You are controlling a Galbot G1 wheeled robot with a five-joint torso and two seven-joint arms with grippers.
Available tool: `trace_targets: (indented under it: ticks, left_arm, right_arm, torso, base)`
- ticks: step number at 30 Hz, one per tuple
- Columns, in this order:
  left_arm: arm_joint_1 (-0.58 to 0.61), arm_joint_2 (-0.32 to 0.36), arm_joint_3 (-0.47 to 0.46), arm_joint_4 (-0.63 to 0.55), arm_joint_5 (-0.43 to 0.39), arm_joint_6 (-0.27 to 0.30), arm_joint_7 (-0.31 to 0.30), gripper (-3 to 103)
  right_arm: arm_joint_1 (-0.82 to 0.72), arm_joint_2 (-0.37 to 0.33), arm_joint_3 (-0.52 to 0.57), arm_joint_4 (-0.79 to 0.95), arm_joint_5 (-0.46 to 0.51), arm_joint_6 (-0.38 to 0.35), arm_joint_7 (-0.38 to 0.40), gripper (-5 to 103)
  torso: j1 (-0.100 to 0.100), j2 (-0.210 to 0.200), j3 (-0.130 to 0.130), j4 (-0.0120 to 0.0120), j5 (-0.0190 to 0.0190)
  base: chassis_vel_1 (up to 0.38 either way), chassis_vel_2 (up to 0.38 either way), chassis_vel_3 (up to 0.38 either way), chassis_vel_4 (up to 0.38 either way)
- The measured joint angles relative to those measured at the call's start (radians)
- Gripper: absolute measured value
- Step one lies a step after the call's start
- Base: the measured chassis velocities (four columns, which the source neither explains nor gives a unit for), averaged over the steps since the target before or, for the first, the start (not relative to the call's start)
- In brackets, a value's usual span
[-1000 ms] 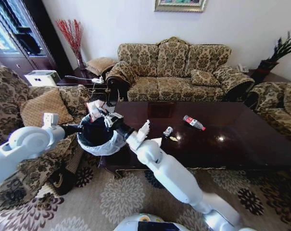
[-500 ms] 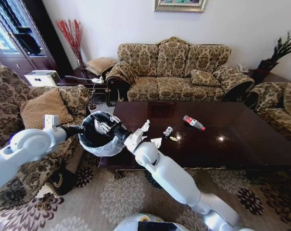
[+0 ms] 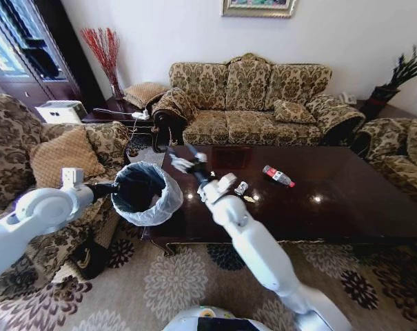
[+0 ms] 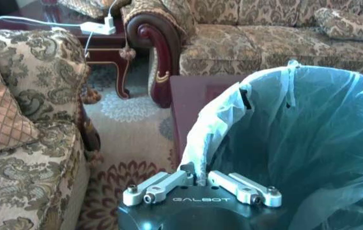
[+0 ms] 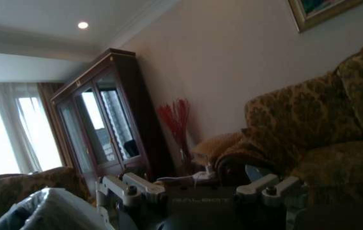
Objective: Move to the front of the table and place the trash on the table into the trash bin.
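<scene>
The left gripper [image 4: 200,184], at the bottom centre of the left wrist view, is clenched on the liner at the rim of the bin [image 3: 153,217], holding the bin up just off the table's near-left corner, at centre-left of the head view. The right gripper [image 3: 182,164] hangs above the table [image 3: 346,214] just right of the bin, fingers spread and nothing between them; the right wrist view shows them [image 5: 133,188] wide apart, with the bin's liner at that frame's lower left.

The step in hand looks like the gap between one drop and the next pick. Trash is left on the table: a bottle [image 3: 278,176] right of centre, a crumpled white tissue partly hidden by the right arm, a silvery wrapper [image 3: 240,187] just right of the right arm, and a small pale scrap [image 3: 249,198] below it, though that last is too small to name with confidence.

The next move calls for the right arm to swing toward the tissue, the nearest piece, come down over it with fingers open and close low against the glossy top. The tissue is small and crumpled, so a shallow grasp could slip. The left arm needs only to hold the bin steady.
</scene>
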Motion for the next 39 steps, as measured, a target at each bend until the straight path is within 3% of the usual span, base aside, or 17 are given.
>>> trace_targets:
  ticks: [8,14,23,27,33,35,36,39]
  left_arm:
    - [0.003,-0.015,0.001,-0.013,0.009,-0.005,0.000,0]
    - [0.001,-0.015,0.001,-0.018,0.009,-0.009,0.001,0]
    - [0.000,-0.010,0.006,-0.020,0.008,-0.012,0.003,0]
    - [0.000,-0.011,0.007,-0.020,0.010,-0.013,0.003,0]
    - [0.000,-0.011,0.007,-0.017,0.010,-0.014,0.005,0]
    - [-0.001,-0.011,0.008,-0.015,0.011,-0.015,0.005,0]
    - [-0.001,-0.011,0.008,-0.015,0.011,-0.015,0.005,0]
    - [-0.002,-0.011,0.009,-0.015,0.011,-0.016,0.005,0]
  right_arm:
    - [-0.021,0.042,0.046,-0.225,-0.042,0.018,-0.020,100]
    - [0.033,0.105,0.061,-0.424,-0.180,0.003,-0.070,100]
    - [0.147,0.237,0.108,-0.786,-0.347,0.069,-0.149,100]
    - [0.188,0.252,0.155,-0.916,-0.398,0.089,-0.180,100]
    - [0.203,0.252,0.179,-0.954,-0.398,0.090,-0.207,98]
    - [0.203,0.251,0.179,-0.954,-0.387,0.084,-0.220,88]
    - [0.203,0.251,0.179,-0.954,-0.387,0.084,-0.220,88]
    - [0.198,0.250,0.178,-0.944,-0.373,0.077,-0.223,71]
  torso:
    - [0.000,0.000,0.000,0.0008,-0.0007]
    - [0.000,0.000,0.000,0.0005,-0.0007]
    - [0.001,0.000,0.000,0.0004,-0.0004]
    - [-0.001,0.000,0.000,0.0009,-0.0007]
    - [0.000,0.000,0.000,0.0004,-0.0006]
    - [0.000,0.000,0.000,0.0003,-0.0002]
    - [0.000,0.000,0.000,0.0003,-0.0002]
    - [0.000,0.000,0.000,0.0002,-0.0003]
  base:
    - [0.000,0.000,0.000,0.000]
    - [-0.059,0.057,0.074,-0.055]
    - [-0.046,0.054,0.053,-0.053]
    - [0.000,0.000,0.000,0.000]
    - [0.000,0.000,0.000,0.000]
    - [0.000,0.000,0.000,0.000]
    - [0.000,0.000,0.000,0.000]
    - [0.000,0.000,0.000,0.000]
